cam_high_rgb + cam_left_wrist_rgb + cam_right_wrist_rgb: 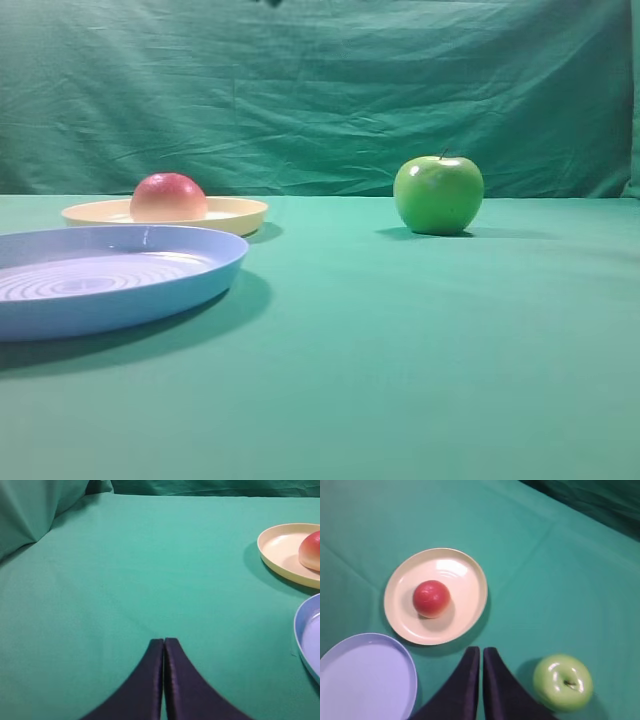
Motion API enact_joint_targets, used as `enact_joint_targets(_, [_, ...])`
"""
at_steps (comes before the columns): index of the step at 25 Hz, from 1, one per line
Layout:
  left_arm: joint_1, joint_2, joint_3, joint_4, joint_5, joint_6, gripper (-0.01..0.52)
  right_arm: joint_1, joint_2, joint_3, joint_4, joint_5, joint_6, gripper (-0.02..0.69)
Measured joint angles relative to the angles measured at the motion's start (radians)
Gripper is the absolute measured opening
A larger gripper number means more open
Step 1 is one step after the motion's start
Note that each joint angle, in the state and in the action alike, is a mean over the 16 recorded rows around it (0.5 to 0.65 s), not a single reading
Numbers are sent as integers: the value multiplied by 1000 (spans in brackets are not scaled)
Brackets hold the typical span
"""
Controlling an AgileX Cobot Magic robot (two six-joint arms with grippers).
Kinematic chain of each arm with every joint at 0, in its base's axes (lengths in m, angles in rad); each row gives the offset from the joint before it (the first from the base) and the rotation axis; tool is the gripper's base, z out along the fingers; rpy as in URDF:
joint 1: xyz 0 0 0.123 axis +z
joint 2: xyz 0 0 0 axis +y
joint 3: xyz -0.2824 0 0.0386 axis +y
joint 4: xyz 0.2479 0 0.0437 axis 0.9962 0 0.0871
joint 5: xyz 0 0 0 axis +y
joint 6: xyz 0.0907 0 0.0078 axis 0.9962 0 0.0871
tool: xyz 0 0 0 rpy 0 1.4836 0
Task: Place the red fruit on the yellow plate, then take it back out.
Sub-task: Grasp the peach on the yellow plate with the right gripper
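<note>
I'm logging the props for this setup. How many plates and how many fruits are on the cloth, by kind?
Plates: 2, the yellow plate and the light-blue plate
Fruits: 2, the red fruit and the green apple
Total: 4

Red fruit point(431, 598): round, smooth, red fading to pale orange-yellow low down. Sits on the yellow plate point(465, 580), slightly off centre, touching nothing else. Yellow plate: shallow, round, pale cream-yellow, low rim, flat on the green cloth, just behind the light-blue plate point(190, 285) in the high view.
</note>
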Motion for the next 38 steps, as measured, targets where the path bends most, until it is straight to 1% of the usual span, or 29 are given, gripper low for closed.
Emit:
enact_joint_targets(4, [0, 0, 0, 0, 0, 0, 0, -17, -140, 67, -46, 45, 57, 0])
enact_joint_targets(7, [0, 0, 0, 0, 0, 0, 0, -22, -257, 158, -72, 54, 82, 0])
enact_joint_targets(11, [0, 0, 0, 0, 0, 0, 0, -23, -430, 334, -80, 35, 96, 0])
enact_joint_targets(17, [0, 0, 0, 0, 0, 0, 0, -23, -705, 655, -73, -23, 106, 0])
enact_joint_targets(22, [0, 0, 0, 0, 0, 0, 0, -23, -918, 909, -78, -116, 112, 0])
enact_joint_targets(28, [0, 0, 0, 0, 0, 0, 0, -47, -1142, 1162, -112, -262, 126, 0])
enact_joint_targets(32, [0, 0, 0, 0, 0, 0, 0, -98, -1274, 1313, -139, -385, 136, 0])
enact_joint_targets(38, [0, 0, 0, 0, 0, 0, 0, -220, -1445, 1528, -167, -572, 149, 0])
